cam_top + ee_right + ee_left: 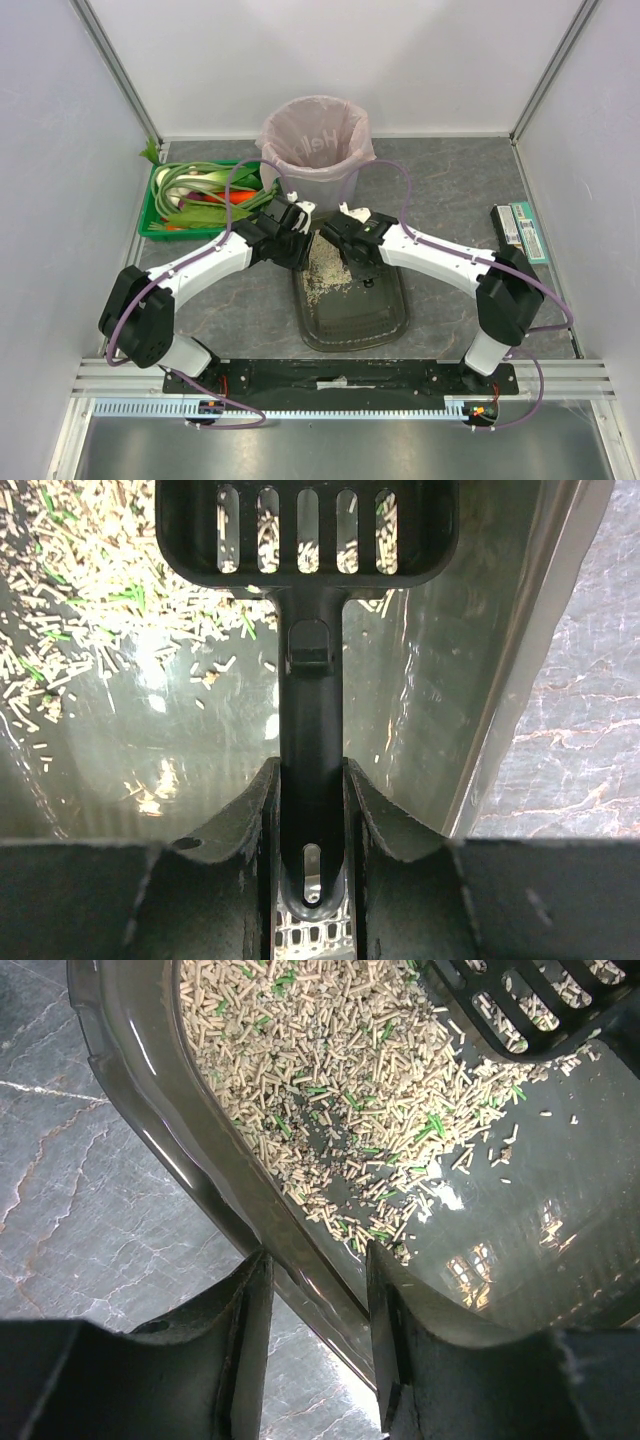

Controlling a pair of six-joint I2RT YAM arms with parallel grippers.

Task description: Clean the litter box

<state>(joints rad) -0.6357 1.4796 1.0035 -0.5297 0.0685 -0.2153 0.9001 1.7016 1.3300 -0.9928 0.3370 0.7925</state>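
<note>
The litter box [375, 325] is a dark olive tray in the middle of the table, with beige pellet litter [325, 272] and green bits heaped at its far end. My left gripper [293, 240] straddles the box's left rim [200, 1175], one finger outside [245, 1330] and one inside [390, 1330], shut on it. My right gripper [347, 236] is shut on the handle [310, 720] of a black slotted scoop [305, 530]. The scoop head rests over the litter [90, 610] and also shows in the left wrist view [540, 1005]. My right gripper [310, 770] sits inside the box near its right wall [520, 660].
A grey bin with a pink bag [315, 140] stands just behind the box. A green crate of vegetables [195, 200] is at the back left. A flat dark and green object [520, 232] lies at the right edge. White walls close in the table on three sides.
</note>
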